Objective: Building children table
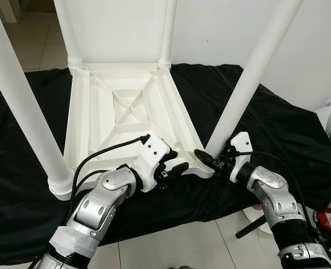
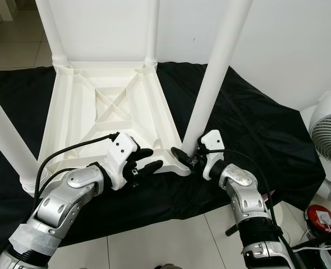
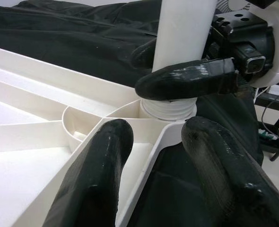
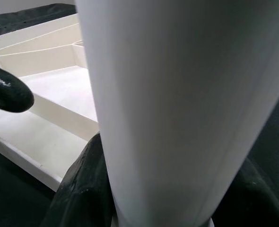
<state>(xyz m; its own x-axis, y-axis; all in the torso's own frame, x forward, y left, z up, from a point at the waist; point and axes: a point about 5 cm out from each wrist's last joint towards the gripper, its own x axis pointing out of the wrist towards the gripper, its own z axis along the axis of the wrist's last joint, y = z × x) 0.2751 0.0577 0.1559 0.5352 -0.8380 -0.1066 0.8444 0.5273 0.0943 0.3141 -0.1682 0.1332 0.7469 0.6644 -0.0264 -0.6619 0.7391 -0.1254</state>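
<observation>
White table, black cloth, black fingers

A table on a light tiled floor carries a black fabric sheet, spread flat with shallow creases. An upturned white plastic tabletop with a ribbed underside lies directly on the sheet, four white cylindrical legs standing up from its corners. A white fan stands on the floor beside the sheet.

Upturned table on cloth, fan right
</observation>
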